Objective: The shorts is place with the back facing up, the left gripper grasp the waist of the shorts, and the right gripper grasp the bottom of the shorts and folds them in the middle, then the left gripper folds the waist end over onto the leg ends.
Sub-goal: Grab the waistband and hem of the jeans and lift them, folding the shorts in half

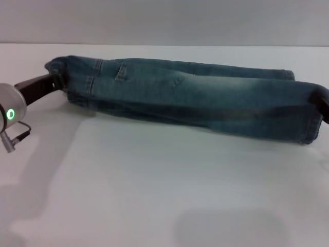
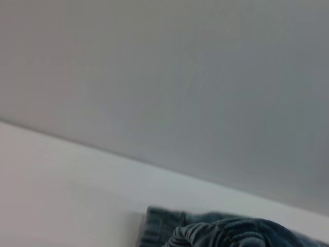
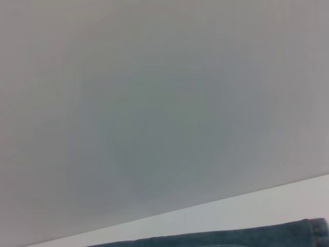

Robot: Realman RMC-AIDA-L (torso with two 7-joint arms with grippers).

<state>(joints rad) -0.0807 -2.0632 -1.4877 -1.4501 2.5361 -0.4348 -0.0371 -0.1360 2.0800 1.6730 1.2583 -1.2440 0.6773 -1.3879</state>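
While pincers grip — shorts [image 1: 195,98] folded.

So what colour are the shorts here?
Faded blue denim shorts, paler along the middle; the head view shows it best.

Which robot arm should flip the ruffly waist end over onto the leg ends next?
The left one, probably. The left gripper is already at the waist of the shorts, while the right gripper is at the leg ends, where the waist must land.
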